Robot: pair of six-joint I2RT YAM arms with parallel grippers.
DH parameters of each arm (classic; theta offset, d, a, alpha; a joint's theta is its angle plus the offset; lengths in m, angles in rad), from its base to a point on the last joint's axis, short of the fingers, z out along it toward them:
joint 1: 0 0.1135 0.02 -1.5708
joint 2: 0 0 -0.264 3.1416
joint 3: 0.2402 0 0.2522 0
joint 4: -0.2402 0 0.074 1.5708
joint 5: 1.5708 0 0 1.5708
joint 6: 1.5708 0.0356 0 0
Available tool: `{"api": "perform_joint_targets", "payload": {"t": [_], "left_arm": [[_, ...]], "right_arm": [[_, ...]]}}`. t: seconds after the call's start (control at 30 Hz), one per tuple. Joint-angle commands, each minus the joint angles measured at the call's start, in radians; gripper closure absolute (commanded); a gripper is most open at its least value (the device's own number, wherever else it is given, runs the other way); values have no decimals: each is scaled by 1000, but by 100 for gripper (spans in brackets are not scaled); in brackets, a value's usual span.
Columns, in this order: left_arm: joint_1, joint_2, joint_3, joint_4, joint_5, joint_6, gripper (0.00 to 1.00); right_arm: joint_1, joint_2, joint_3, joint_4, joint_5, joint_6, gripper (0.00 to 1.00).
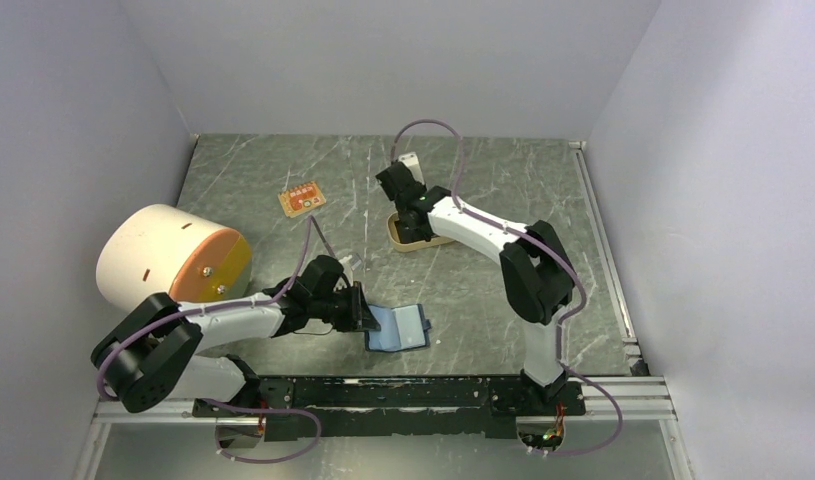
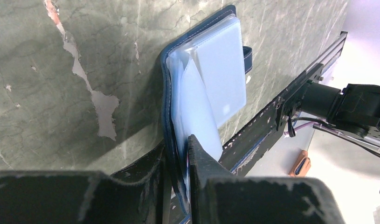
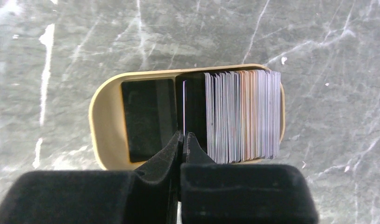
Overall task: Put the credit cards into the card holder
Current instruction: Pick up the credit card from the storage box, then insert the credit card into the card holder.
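a: how are the arms being seen?
b: the left arm [image 1: 233, 318] and right arm [image 1: 483, 228] are being seen in white shells with black joints, and a mauve cable [image 1: 428, 125] is being looped along each.
a: and the ends?
b: the left gripper [image 2: 177, 147] is being shown matte black, scuffed pale; the right gripper [image 3: 184, 136], black and cleaner.
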Motion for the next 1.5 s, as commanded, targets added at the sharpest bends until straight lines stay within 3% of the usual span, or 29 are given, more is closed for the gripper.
{"api": "perform_joint_targets", "payload": {"t": [0.0,0.27,0.63,0.87,1.03,1.23,1.47], "left_arm": [[3,20,20,-9,-1,9,79],[5,86,91,-71,-60,12,79],[16,6,23,-8,-6,-27,70],[24,-55,-16,3,-2,-40,67],[31,-77,-24,-6,-11,-29,66],[39,-66,-24,-10,-17,-16,78],[41,-57,-31,-2,-23,-10,78]], "right_arm": [[-10,-83,-29,5,-146,37,100],[-10,-263,-195,39,-320,157,100],[18,-674,-693,323,-632,362,100],[87,-811,-888,436,-629,492,100],[118,-815,-986,546,-631,568,100],[161,-808,-1058,603,-554,588,100],[164,-823,-1114,612,-532,619,100]]}}
